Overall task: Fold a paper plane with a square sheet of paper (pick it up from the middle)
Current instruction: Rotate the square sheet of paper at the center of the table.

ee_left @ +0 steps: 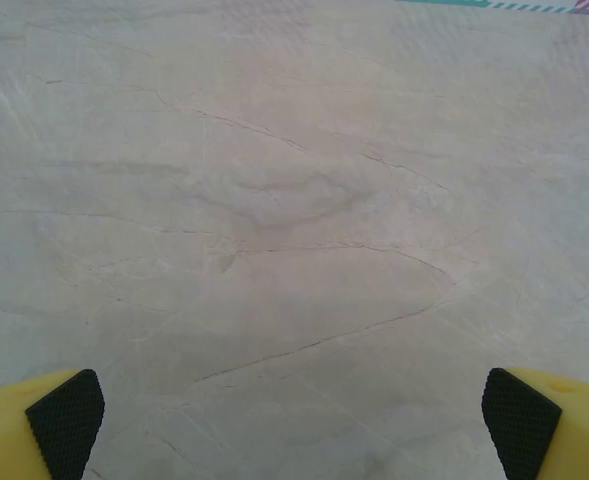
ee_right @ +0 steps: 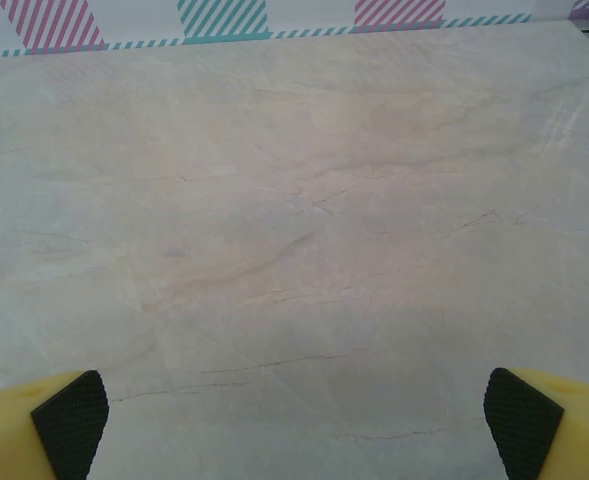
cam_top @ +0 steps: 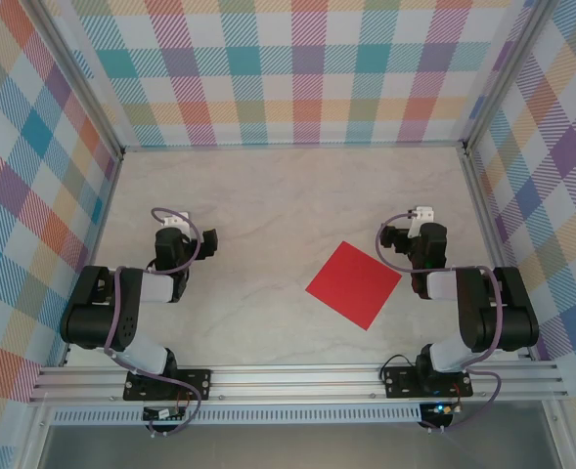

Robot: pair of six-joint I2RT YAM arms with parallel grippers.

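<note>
The square sheet of paper is bright red and lies flat on the marble-look table, turned corner-up like a diamond, right of centre. The paper plane is not folded yet. My left gripper hovers over the left half of the table, well apart from the sheet. In the left wrist view, my left gripper is open, its yellow fingers wide apart over bare table. My right gripper is just right of the sheet's far corner. The right wrist view has my right gripper open too, with nothing between its black pads.
Plaid walls close off the table at the back and both sides. An aluminium rail with the two arm bases runs along the near edge. Bare table stretches between and beyond the grippers.
</note>
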